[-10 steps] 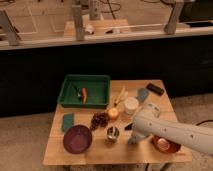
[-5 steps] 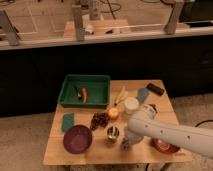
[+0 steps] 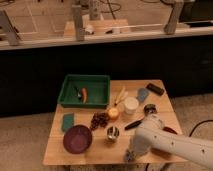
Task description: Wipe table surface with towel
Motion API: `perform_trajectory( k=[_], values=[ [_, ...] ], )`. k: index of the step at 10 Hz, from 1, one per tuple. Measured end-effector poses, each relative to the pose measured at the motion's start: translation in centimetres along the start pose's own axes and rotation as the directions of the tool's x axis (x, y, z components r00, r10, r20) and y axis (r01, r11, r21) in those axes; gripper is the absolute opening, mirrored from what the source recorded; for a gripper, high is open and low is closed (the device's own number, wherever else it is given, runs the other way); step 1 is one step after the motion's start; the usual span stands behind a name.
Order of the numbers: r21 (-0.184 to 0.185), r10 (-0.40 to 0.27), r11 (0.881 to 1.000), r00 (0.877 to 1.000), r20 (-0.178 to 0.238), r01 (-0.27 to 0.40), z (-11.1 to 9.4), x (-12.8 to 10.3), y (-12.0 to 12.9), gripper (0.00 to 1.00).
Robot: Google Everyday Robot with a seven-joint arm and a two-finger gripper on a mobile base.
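Since the earlier frame the white arm (image 3: 167, 144) has come nearer to you, so the gripper (image 3: 131, 155) now sits at the near edge of the table surface (image 3: 87, 156), near and right of the metal cup (image 3: 113, 133). Whether it is closed, you cannot tell. You see the pale wooden top carrying the green tray (image 3: 85, 77), the purple bowl (image 3: 77, 138) and the grapes (image 3: 99, 120).
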Motion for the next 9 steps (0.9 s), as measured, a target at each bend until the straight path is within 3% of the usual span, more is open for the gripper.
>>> perform_trajectory(
  k=[4,7,9],
  values=[
    [-0.009,0.095,0.995,0.994,-0.047,-0.095,-0.2,4.4,2.2,0.0],
    [0.023,0.16,0.987,0.985,-0.067,-0.159,-0.1,7.1,0.5,0.0],
    [0.046,0.166,0.986,0.983,-0.082,-0.162,0.0,7.0,-1.5,0.0]
  ],
)
